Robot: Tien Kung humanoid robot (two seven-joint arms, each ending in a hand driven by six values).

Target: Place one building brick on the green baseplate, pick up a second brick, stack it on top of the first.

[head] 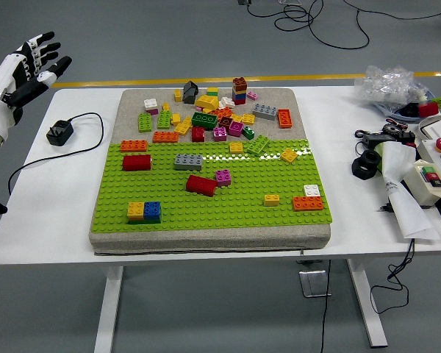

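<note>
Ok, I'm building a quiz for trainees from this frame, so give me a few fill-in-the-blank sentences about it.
1. The left hand hovers with fingers ____, holding nothing.
2. The yellow brick touches a ____ brick on the green baseplate.
3. The white brick sits right behind an ____ brick.
4. The black plug lies ____ of the baseplate.

Missing: spread; blue; orange; left
</note>
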